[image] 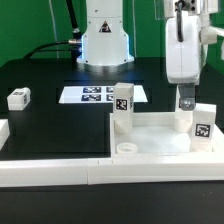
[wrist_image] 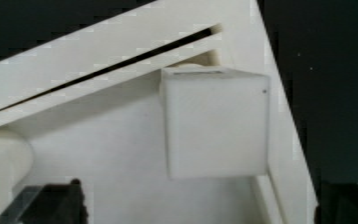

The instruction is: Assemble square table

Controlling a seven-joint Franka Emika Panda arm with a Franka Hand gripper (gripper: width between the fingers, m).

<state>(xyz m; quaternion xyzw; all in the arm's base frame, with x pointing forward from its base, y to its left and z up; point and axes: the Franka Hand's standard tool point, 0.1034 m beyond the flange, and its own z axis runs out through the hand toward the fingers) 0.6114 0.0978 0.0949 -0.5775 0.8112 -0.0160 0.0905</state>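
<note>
Hiding behind gripper (image: 185,102): leg (image: 183,121), partly.

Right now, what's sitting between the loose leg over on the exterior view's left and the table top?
In the exterior view, only the marker board and bare black table lie between the loose leg and the table top; no other parts.

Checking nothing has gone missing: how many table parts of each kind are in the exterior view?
Tops: 1, the tabletop.
Legs: 4, one upright leg in the top's far corner, one leg at the view's right under the pincer, one upright leg beside it, one loose leg on the table at the view's left.
Total: 5.
</note>
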